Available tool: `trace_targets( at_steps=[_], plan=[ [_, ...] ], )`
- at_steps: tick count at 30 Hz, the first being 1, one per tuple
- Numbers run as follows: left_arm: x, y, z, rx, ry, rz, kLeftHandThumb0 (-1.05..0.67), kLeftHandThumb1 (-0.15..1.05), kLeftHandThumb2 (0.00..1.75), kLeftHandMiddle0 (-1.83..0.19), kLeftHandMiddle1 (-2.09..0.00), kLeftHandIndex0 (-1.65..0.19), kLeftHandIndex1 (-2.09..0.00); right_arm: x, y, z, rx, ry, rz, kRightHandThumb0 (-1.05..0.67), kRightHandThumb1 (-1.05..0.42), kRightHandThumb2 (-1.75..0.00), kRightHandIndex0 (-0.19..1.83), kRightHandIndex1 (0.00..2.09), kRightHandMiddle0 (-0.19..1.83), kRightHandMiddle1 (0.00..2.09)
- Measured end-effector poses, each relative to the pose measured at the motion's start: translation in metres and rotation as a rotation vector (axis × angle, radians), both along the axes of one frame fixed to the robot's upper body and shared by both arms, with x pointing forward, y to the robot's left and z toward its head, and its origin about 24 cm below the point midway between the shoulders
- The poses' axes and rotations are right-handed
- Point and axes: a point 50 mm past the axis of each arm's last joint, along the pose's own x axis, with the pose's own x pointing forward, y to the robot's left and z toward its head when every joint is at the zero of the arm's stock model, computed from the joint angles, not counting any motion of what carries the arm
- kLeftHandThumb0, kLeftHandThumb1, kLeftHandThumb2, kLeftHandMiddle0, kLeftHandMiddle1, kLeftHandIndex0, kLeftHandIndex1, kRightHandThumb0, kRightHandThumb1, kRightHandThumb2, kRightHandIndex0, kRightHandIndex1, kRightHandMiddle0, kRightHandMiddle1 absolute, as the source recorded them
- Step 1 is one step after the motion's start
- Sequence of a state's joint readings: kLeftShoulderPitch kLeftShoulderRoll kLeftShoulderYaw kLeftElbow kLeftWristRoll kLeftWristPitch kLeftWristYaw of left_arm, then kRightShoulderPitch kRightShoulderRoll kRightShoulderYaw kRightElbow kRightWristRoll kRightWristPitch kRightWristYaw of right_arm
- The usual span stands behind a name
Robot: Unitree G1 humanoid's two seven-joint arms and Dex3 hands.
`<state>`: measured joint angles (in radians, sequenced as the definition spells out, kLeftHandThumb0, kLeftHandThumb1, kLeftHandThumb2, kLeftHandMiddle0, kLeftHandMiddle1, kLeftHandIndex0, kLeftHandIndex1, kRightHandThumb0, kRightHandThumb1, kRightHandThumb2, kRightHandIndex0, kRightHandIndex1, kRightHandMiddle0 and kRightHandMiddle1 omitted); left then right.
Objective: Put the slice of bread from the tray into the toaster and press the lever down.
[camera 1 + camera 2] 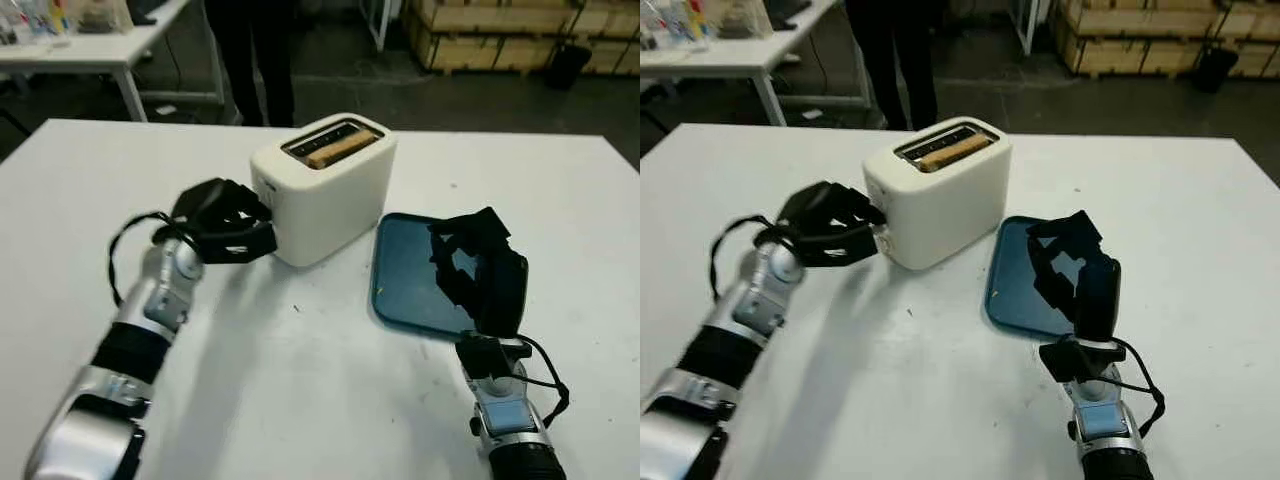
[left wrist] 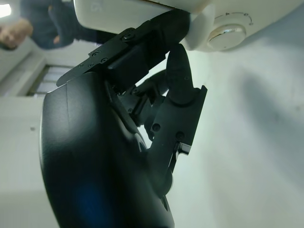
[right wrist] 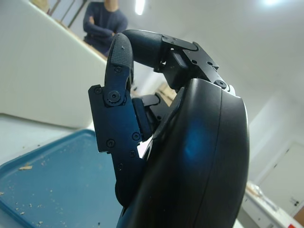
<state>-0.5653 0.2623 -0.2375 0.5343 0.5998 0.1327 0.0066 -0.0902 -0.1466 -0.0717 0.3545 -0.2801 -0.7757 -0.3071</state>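
The slice of bread (image 1: 340,149) sits in a slot of the white toaster (image 1: 330,190) on the table (image 1: 300,380). The left hand (image 1: 225,225) is at the toaster's end, fingers (image 2: 178,76) curled against the lever by the dial (image 2: 228,32). The right hand (image 1: 480,265) hangs over the blue tray (image 1: 400,270), fingers curled, holding nothing.

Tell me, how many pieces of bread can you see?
1. The bread stands in a slot of the toaster. The tray holds only crumbs, though the right hand covers part.
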Motion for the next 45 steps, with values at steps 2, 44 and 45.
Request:
trace_targets(
  at_steps=[2,44,45],
  plan=[
    [0.002,-0.002,0.001,0.008,0.005,0.004,-0.23,0.92,0.46,-0.71,-0.56,-0.86,-0.03,0.0,-0.003,-0.002,-0.007,0.008,-0.003,-0.52,-0.92,-0.37,0.78,1.75,0.51,1.62],
    [-0.086,0.004,0.066,-0.619,-0.719,0.089,-0.37,0.92,0.39,-0.47,-1.55,-0.94,-0.11,0.01,0.007,0.0,-0.008,0.016,0.035,-0.47,-0.92,-0.38,0.7,1.75,0.55,1.4],
    [-0.087,0.005,0.068,-0.643,-0.719,0.094,-0.37,0.92,0.37,-0.46,-1.53,-0.94,-0.12,0.012,0.008,0.0,0.009,0.04,0.033,-0.47,-0.92,-0.38,0.69,1.75,0.57,1.36]
  ],
)
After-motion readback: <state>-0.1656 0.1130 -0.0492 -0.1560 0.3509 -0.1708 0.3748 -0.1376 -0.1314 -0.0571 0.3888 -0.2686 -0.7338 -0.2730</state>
